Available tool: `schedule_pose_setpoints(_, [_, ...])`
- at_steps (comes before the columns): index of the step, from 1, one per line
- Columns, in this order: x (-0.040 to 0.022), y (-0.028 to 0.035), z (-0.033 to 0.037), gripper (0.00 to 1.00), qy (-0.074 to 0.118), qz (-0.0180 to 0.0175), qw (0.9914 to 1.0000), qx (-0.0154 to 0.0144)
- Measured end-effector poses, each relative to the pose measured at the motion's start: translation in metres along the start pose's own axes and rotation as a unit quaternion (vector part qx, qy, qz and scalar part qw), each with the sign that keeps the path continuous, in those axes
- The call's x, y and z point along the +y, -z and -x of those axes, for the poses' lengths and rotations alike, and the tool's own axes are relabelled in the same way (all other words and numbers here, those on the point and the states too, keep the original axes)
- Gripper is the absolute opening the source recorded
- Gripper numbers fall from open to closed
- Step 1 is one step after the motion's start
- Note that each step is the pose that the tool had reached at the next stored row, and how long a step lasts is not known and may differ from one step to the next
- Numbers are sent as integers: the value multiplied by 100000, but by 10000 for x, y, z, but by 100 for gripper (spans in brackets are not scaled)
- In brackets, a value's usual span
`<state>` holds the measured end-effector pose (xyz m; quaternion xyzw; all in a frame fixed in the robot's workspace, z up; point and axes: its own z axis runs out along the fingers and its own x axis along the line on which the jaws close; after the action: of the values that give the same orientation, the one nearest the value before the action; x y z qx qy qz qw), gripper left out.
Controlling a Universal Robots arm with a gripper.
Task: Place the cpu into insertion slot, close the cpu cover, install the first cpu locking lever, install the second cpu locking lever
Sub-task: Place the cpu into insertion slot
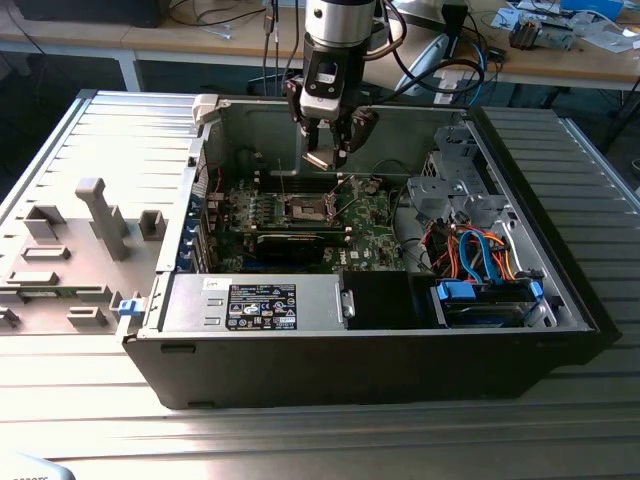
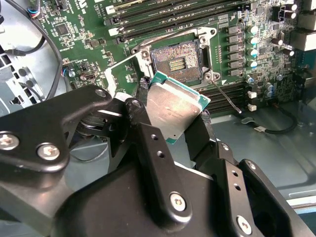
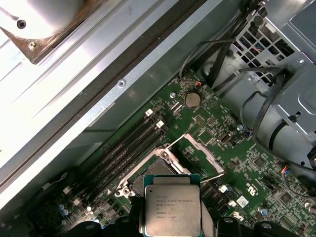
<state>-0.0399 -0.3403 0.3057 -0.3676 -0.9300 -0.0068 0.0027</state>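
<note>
From where I stand, the gripper (image 1: 327, 152) hangs inside the open computer case (image 1: 380, 370). Its fingers (image 2: 144, 111) are about half open on two opposite edges of the chip (image 2: 174, 104), holding it in the air. The socket (image 2: 176, 61) lies bare near the middle of the green board (image 2: 84, 29), below the chip and apart from it. The cover (image 3: 200, 150) is swung up beside it. I'd judge the chip wants keeping level, corners squared to the socket's rim, then lowering straight without sliding, since the contacts look delicate.
</note>
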Motion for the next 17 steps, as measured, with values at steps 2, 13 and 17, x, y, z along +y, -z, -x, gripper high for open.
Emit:
schedule_pose_setpoints(2, [0,0,0,54,-103,4,100000,0])
schedule_pose_setpoints(13, [0,-2,0,54,-547,8,99999,-4])
schedule_pose_setpoints(17, [0,-2,0,54,-699,7,99998,-5])
